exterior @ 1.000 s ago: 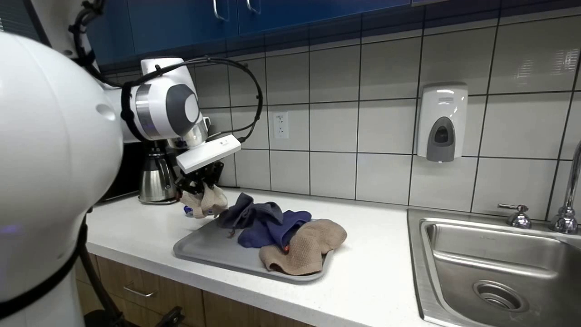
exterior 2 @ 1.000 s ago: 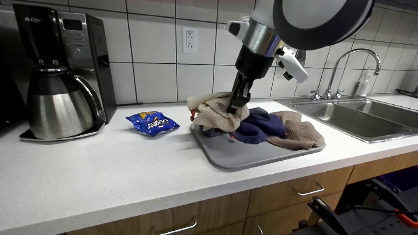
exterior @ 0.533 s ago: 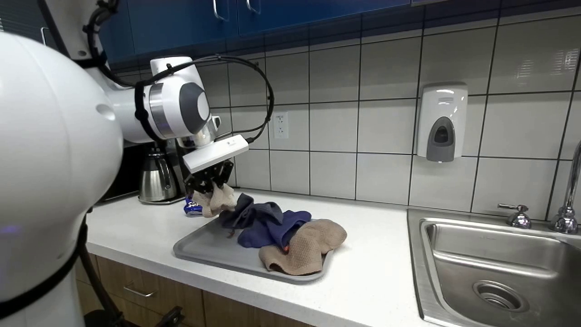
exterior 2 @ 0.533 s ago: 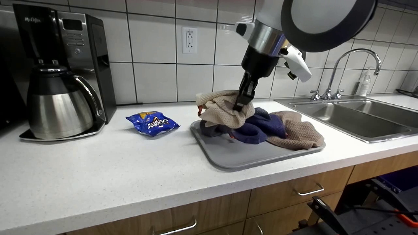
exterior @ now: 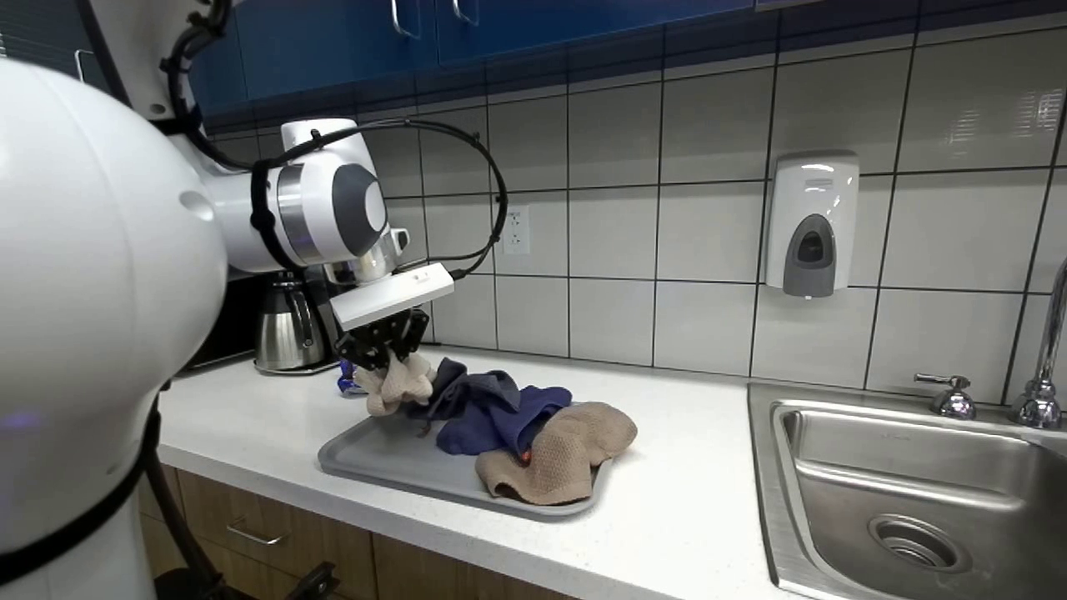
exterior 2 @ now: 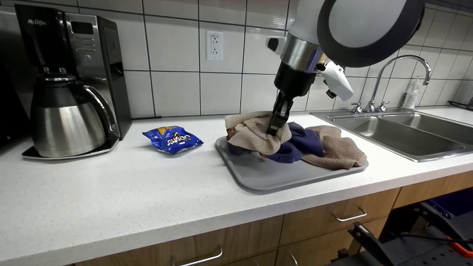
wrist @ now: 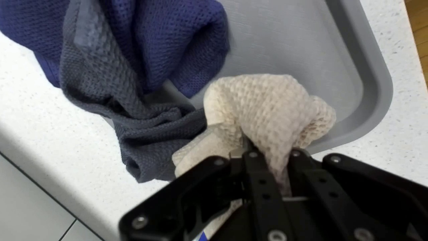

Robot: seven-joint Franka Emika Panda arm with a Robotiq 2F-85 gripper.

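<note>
Sitting near the front edge of the white worktop (exterior 2: 129,203), a shallow grey tray (exterior 2: 273,175) bears three rumpled cloths: a brown cloth (exterior 2: 336,149) lapping over the end rim nearest the sink (exterior 2: 402,136), a blue cloth (wrist: 174,36) in the middle, and a dark grey cloth (wrist: 147,134) spilling past the back corner of the opposite end. Toward the worktop's back edge, a steel carafe (exterior 2: 68,127) stands on the base of a coffee maker (exterior 2: 92,59), its contents hidden from sight; a lettered blue snack bag (exterior 2: 173,140) lies on the worktop between carafe and tray. A beige cloth (exterior 2: 255,135) hangs over the tray's rim at the end nearest the coffee maker, pinched between the jaws of the gripper (exterior 2: 272,130). Pale and waffle-woven, it is bunched into thick, soft folds around the gripper's tips, and a small reddish tag (exterior 2: 230,133) pokes out at its edge facing the snack bag. Whether its underside meets the dark grey cloth is not clear.
</note>
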